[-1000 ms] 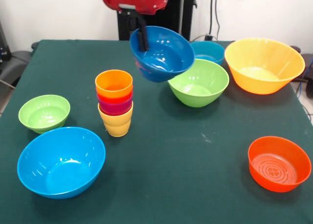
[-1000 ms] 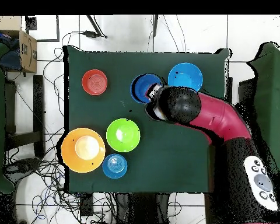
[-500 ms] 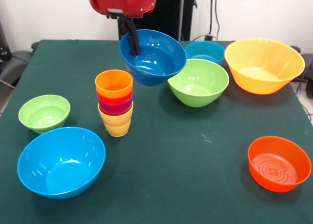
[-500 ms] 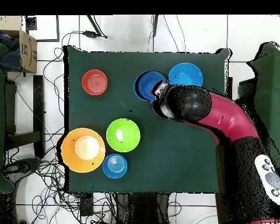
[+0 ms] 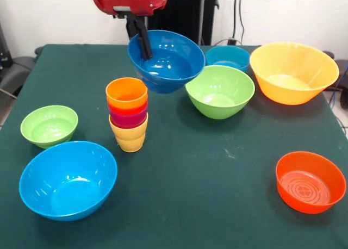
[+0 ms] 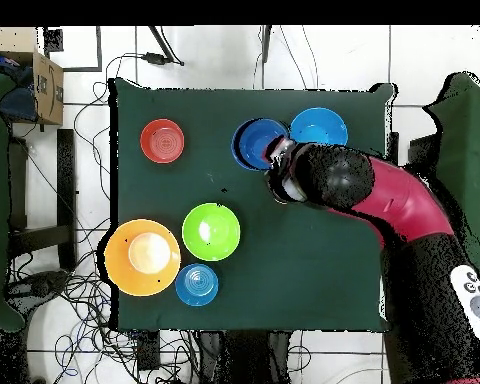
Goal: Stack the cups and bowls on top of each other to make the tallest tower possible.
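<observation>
While the gripper (image 5: 142, 39) pinches the rim of the dark blue bowl (image 5: 168, 61), one finger inside and one outside the wall, you are carrying that bowl above the table, up and to the right of the cup stack in the front view. The tower (image 5: 128, 114) so far is four nested cups standing upright: a yellow one at the bottom and an orange one on top. This looks like the transport step. Next, you likely need to bring the bowl over the orange cup, level it, centre it on the rim and lower gently. A tilted or off-centre bowl could tip the narrow stack.
</observation>
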Controlling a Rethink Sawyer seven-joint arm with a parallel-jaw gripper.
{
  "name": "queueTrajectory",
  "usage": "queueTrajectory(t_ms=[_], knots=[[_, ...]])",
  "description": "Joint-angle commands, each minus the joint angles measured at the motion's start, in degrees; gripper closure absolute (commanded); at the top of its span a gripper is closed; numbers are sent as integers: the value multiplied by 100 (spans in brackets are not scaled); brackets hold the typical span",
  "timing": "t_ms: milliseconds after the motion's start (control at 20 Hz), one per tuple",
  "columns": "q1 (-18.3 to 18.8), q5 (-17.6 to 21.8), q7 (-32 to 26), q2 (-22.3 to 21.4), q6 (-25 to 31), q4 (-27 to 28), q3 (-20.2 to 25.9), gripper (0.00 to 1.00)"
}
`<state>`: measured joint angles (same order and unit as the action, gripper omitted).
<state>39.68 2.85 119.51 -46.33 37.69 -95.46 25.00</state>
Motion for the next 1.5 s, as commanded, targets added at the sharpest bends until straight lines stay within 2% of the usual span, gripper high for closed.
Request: queueTrajectory(t_ms=[50, 500, 1500], knots=[[214, 606, -1601, 209, 667, -472, 593, 100], [570, 1021, -1592, 389, 469, -527, 914, 100], [1009, 1843, -1384, 700, 166, -631, 1317, 100]])
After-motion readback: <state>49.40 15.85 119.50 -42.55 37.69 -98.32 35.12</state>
